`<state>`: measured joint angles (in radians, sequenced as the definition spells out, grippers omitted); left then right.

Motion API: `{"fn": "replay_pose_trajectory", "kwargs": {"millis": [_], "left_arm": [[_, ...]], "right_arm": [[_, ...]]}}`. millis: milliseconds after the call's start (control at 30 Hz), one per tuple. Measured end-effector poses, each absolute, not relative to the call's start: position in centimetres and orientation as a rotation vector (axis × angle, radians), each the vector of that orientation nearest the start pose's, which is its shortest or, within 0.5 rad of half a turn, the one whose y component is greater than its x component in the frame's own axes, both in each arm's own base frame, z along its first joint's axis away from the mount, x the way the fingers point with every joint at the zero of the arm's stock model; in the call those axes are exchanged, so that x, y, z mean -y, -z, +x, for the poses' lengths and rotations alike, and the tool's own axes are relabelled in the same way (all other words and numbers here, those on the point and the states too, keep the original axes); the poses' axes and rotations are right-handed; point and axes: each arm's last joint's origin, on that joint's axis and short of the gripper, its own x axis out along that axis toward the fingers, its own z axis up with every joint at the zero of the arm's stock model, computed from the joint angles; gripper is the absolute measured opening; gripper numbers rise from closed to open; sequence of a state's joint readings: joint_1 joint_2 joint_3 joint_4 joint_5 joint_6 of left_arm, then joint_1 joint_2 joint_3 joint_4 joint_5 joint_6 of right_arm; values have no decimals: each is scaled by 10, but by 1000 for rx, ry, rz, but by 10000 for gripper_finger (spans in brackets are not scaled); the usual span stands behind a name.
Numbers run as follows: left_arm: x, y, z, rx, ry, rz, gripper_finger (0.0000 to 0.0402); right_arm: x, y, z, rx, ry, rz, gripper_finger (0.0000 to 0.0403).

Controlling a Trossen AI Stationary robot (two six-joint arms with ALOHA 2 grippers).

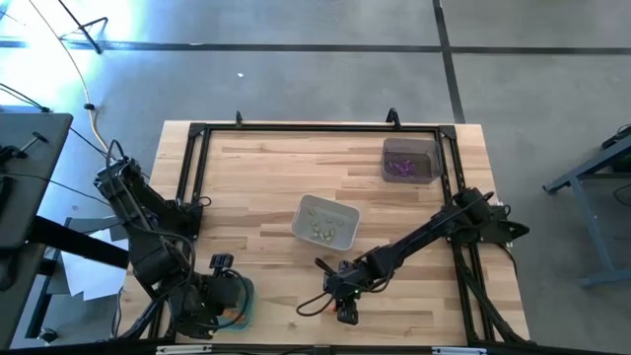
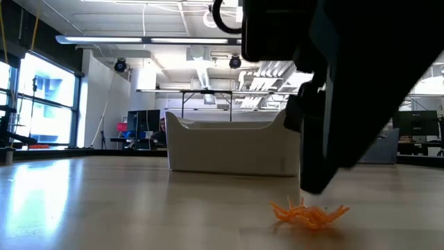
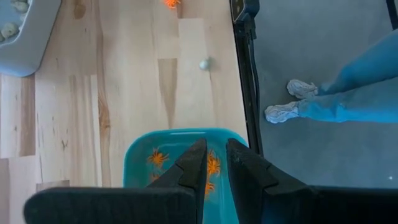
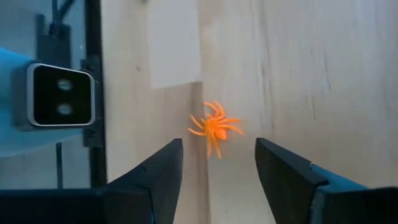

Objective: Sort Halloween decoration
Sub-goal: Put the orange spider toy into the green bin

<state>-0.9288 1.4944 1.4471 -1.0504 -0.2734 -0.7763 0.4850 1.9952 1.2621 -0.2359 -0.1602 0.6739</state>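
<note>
The right tool (image 4: 216, 165) hangs over the near part of the worktop (image 1: 266, 177) with its two dark fingers spread wide and nothing between them. Just ahead of the fingertips, in the gap, lies an orange spider (image 4: 215, 128) flat on the wood. It is a thin, moulded trinket with a small oval body and spindly legs fanning out to both sides; its body's long axis runs roughly along the tool's reach, though which end is the head is too small to tell. From the low view the spider (image 2: 309, 213) sits on the wood directly under the dark finger, its legs splayed low and wide, apparently just clear of the tip.

The left tool (image 3: 212, 171) waits at the near left corner, its fingers nearly together with only a narrow slit, holding nothing that shows. Straight below it is a teal tray (image 3: 138, 162), smooth and glossy with rounded corners, with several orange spiders (image 3: 157, 157) lying in it. Ahead of this tool a pale round trinket (image 3: 204, 63) rests alone on the bare planks.

Beyond the right tool stands a pale grey tray (image 1: 343, 222), matte, with sloped walls, carrying whitish pieces (image 1: 321, 230). Farther on, toward the far right corner, a darker grey tray (image 1: 430, 158) holds purple bits (image 1: 400, 169). The worktop is light wood in jointed strips, bordered by a black metal frame (image 1: 192, 168). Off the edge near the left tool, a person's blue-clad legs and pale shoes (image 3: 292, 99) stand on the grey floor.
</note>
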Motion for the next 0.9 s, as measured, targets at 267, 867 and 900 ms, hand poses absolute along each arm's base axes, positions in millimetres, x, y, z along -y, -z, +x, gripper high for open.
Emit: {"fn": "replay_pose_trajectory", "kwargs": {"millis": [267,867,900], "left_arm": [[230,-330,178,-1062,179,-89,49],[229,-327,178,-1065,170,-82,49],[229,-327,178,-1065,170,-82,49]], "right_arm": [[-195,-130,360,-1132,-237,436,197],[-197,-129,364,-1095,-263,421,196],[-197,-129,364,-1092,-265,422,196]]}}
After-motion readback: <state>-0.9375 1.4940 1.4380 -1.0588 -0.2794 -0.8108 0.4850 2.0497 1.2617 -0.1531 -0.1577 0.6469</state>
